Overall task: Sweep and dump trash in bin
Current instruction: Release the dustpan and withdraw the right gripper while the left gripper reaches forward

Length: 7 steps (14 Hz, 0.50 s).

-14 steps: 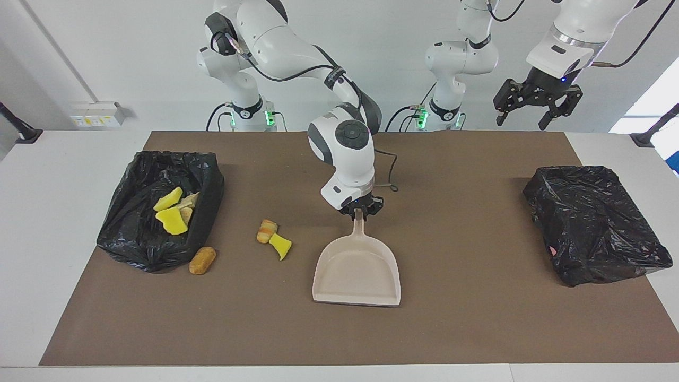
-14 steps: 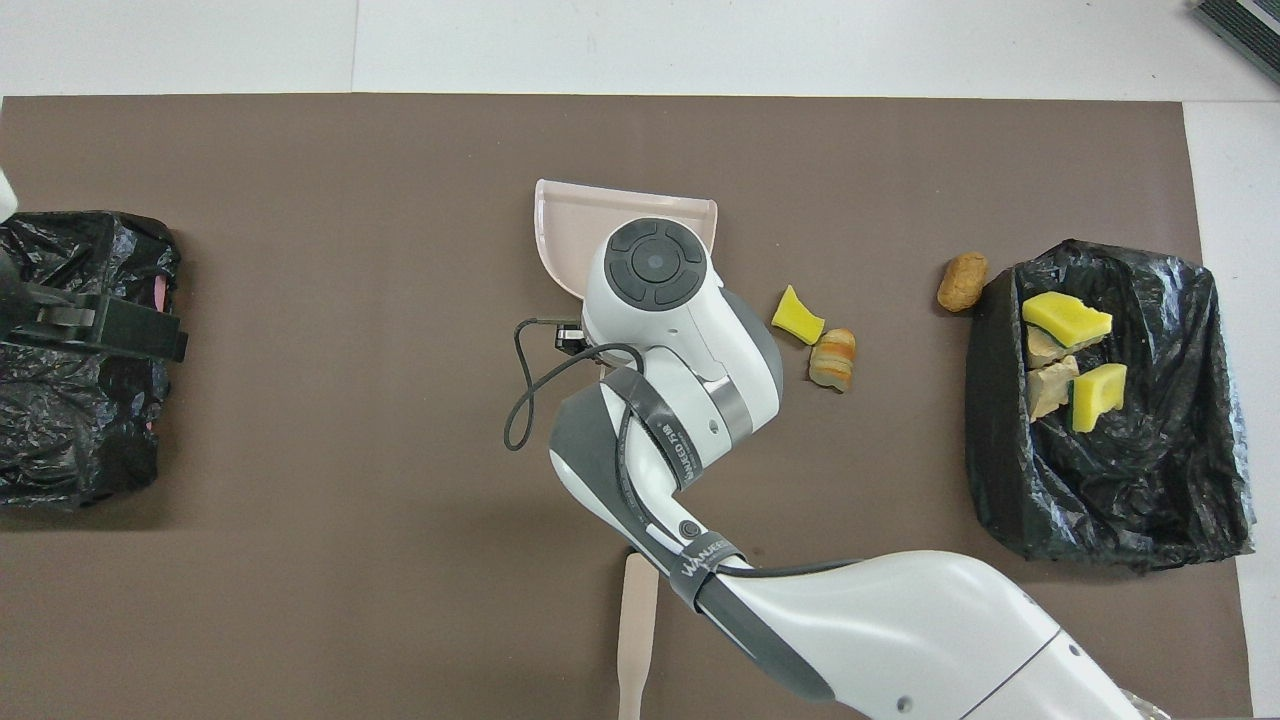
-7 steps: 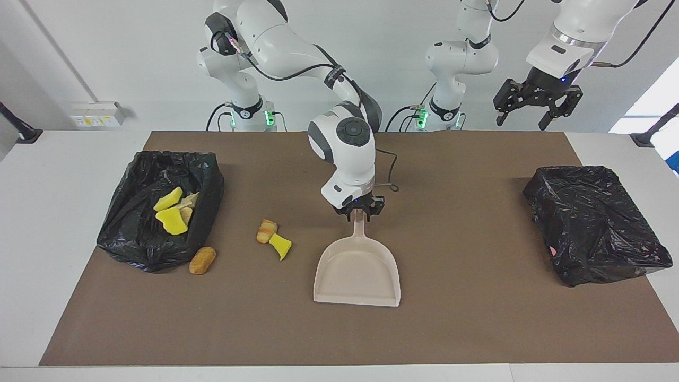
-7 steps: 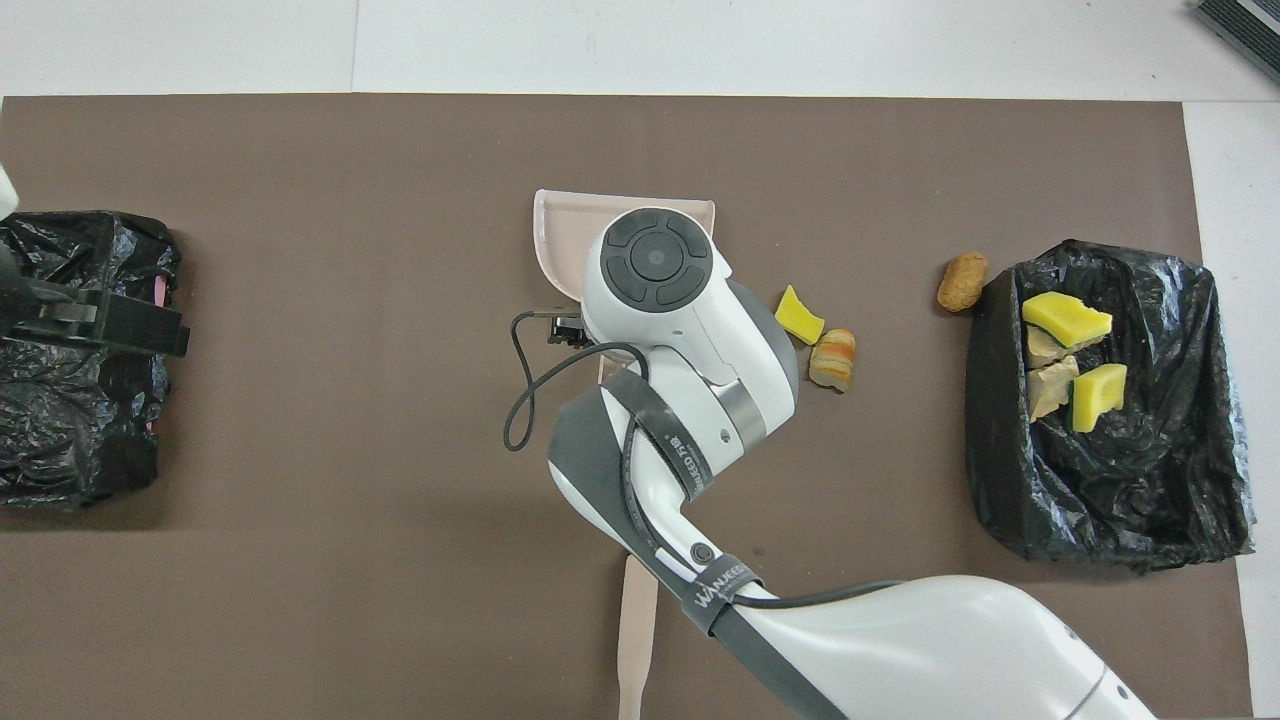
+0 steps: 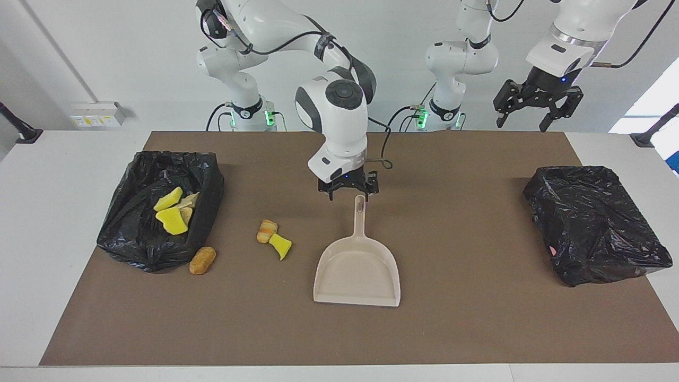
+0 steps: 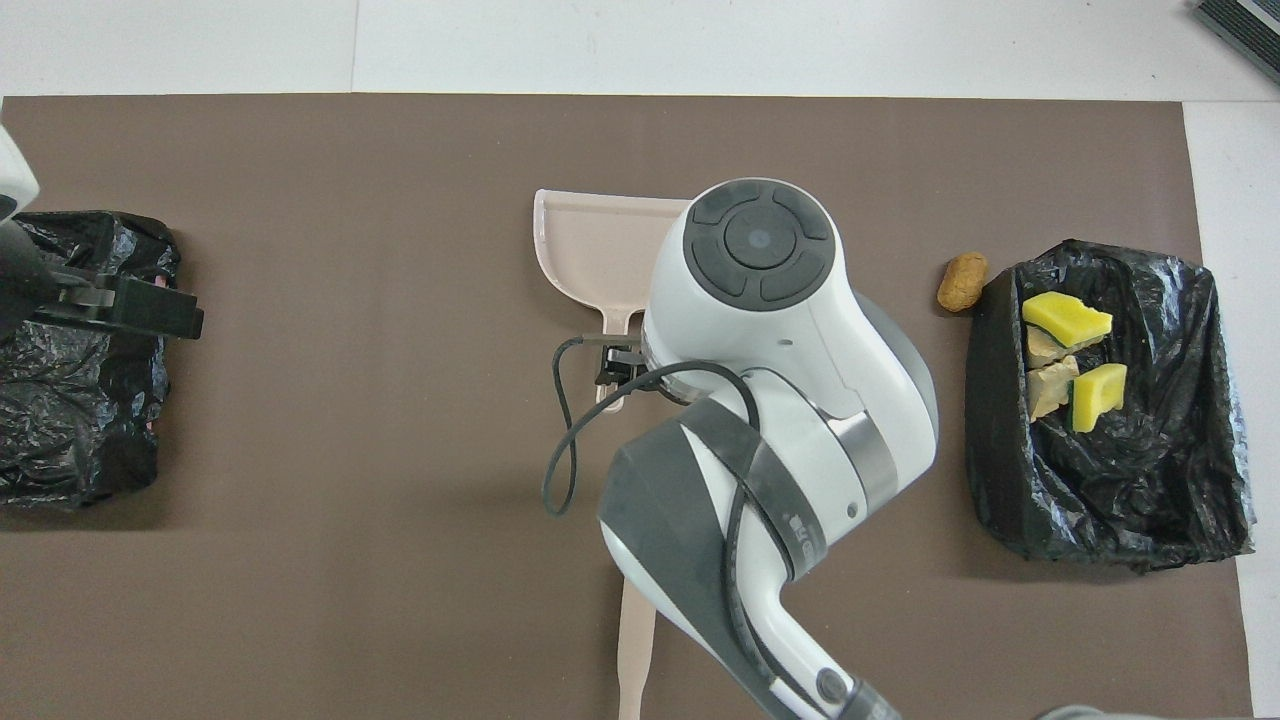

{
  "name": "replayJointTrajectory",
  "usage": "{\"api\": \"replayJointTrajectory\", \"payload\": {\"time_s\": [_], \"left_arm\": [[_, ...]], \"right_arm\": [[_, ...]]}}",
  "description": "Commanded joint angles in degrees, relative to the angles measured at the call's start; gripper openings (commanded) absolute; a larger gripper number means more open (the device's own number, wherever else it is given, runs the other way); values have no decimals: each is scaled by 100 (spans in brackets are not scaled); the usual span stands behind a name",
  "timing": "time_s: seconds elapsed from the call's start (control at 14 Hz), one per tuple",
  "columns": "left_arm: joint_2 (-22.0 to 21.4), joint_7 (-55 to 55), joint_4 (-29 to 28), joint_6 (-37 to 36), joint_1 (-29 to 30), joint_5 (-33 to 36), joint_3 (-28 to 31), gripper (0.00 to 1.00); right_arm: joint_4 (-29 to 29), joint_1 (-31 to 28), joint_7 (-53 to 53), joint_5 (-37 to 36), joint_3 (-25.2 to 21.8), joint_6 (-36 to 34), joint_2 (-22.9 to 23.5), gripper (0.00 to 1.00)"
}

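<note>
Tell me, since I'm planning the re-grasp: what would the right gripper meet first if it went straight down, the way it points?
Probably the top end of the dustpan handle, lying just under the open right gripper; depth is hard to judge, so it might meet the brown mat beside it.

Matt brown mat (image 5: 467,329) over smooth white tabletop (image 5: 63,175). Smooth beige plastic dustpan (image 5: 356,273). Glossy, crinkled black plastic bin liners (image 5: 143,244) (image 5: 594,223). Porous yellow sponge-like and rough bread-like trash (image 5: 275,239). Glossy white arm shells.
</note>
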Motion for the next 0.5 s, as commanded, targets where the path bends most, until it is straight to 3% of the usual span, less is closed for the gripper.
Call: {"api": "replayJointTrajectory", "payload": {"time_s": [0.0,0.43], "left_arm": [[236,37,-47,231,-97,59,-4,100],[888,-217,-196,1170,-790,86,-4,100]], "right_arm": [[-1093,204,4,157,18,151,-695,100],[-3316,740,426,816,18,1327,-2013,100]]}}
